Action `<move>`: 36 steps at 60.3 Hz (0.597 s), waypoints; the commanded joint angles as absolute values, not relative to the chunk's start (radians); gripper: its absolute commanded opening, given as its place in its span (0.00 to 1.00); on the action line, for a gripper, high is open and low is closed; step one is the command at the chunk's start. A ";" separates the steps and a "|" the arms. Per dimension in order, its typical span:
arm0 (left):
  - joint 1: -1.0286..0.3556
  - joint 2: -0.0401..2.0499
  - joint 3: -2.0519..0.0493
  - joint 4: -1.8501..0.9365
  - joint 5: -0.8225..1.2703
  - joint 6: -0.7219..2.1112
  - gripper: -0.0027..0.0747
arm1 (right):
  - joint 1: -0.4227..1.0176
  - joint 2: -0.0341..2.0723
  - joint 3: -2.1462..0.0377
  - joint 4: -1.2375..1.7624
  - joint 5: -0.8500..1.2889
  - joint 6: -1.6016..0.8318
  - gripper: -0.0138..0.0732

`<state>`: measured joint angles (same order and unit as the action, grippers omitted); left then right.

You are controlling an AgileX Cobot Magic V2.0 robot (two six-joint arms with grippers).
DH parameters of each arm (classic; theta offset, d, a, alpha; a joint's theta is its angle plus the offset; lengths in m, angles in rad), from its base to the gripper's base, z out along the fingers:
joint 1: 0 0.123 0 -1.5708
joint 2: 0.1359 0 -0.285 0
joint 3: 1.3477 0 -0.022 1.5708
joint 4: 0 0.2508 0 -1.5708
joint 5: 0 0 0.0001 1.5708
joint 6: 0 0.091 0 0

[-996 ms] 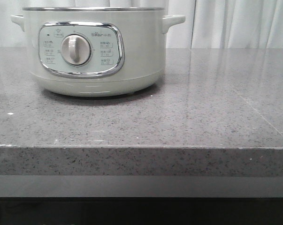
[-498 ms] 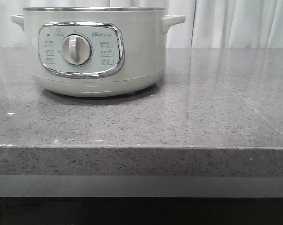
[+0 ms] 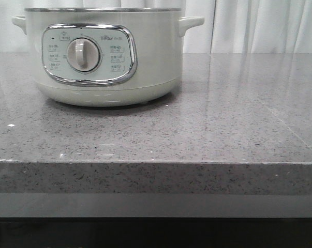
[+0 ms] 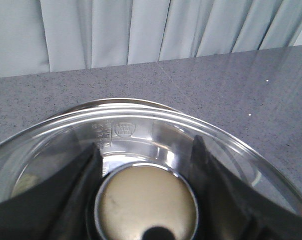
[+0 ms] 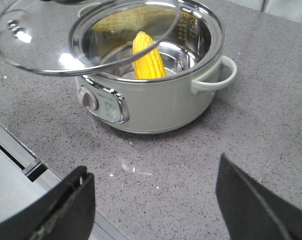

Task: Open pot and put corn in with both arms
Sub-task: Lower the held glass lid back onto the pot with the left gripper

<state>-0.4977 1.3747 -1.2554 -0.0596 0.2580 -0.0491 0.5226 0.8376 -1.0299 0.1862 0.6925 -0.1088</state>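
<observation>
The pale grey-green pot (image 3: 104,57) stands at the back left of the counter, and neither gripper shows in the front view. In the right wrist view the pot (image 5: 156,102) is open and the yellow corn (image 5: 146,57) leans upright inside it. The glass lid (image 5: 45,42) hangs tilted above the pot's rim on the dial side. My left gripper (image 4: 146,145) is shut on the lid's round knob (image 4: 146,205), with the glass lid (image 4: 231,145) spread beneath it. My right gripper (image 5: 153,167) is open and empty, above the counter, short of the pot on its handle side.
The grey speckled counter (image 3: 223,113) runs to the right of the pot. Its front edge (image 5: 20,160) lies close to my right gripper. White curtains (image 3: 259,26) hang behind the counter.
</observation>
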 commanded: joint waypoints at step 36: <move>-0.501 1.612 -1.496 0.025 0.056 -0.055 0.41 | 0.522 0.835 -1.056 0.184 0.625 -0.108 0.77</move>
